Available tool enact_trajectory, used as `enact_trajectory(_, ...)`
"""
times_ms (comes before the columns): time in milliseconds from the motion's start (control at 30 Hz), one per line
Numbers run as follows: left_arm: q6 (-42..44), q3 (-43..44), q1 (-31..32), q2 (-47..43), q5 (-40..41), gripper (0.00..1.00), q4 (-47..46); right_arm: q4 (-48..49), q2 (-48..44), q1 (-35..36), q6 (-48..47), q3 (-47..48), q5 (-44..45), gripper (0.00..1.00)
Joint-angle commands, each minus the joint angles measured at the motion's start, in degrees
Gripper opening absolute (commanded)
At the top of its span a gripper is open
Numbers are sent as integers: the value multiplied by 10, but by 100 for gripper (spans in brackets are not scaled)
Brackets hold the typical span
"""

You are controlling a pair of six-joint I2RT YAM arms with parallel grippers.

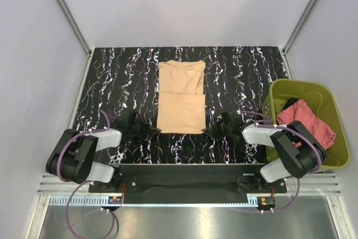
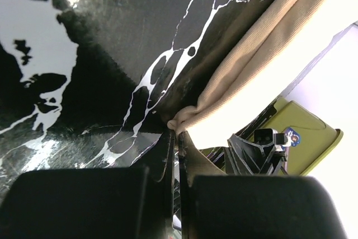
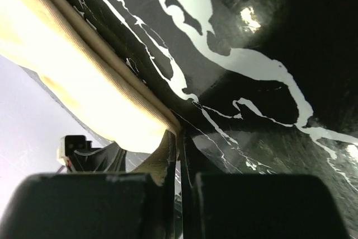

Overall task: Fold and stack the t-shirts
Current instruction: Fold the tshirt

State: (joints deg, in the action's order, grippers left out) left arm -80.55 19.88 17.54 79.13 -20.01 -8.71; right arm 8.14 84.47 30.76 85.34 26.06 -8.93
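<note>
The tan-beige t-shirt (image 1: 180,96) lies flat on the black marbled table (image 1: 240,71), folded into a long narrow strip with its collar end at the far side. My left gripper (image 1: 152,131) is at its near left corner, shut on the hem corner, as the left wrist view (image 2: 178,134) shows with the tan cloth (image 2: 251,54) running away from the tips. My right gripper (image 1: 208,131) is at the near right corner, shut on that hem corner (image 3: 180,134), the tan cloth (image 3: 84,65) beside it. The salmon-red t-shirt (image 1: 306,120) lies crumpled in the bin.
The olive-green plastic bin (image 1: 335,117) stands at the right edge of the table, close to the right arm; it also shows in the left wrist view (image 2: 305,138). Grey walls close in the table at the left, back and right.
</note>
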Motion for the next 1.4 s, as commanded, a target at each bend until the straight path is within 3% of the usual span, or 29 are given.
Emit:
enact_trajectory(0, 27, -5, -1, -14, 7, 0, 56, -109, -13, 1, -65, 14, 26, 0)
enact_trajectory(400, 8, -33, 34, -305, 9, 0, 250, -296, -161, 22, -146, 30, -43, 0)
enact_trajectory(800, -25, -52, 64, -527, -14, 0, 402, -414, -323, 123, -83, 36, -31, 0)
enact_trajectory(1133, -7, 34, 67, -575, -16, 0, 491, -465, -345, 163, -75, 96, -36, 0)
enact_trajectory(1367, 88, 169, 69, -477, 29, 0, 527, -494, -326, 163, -110, 170, -16, 0)
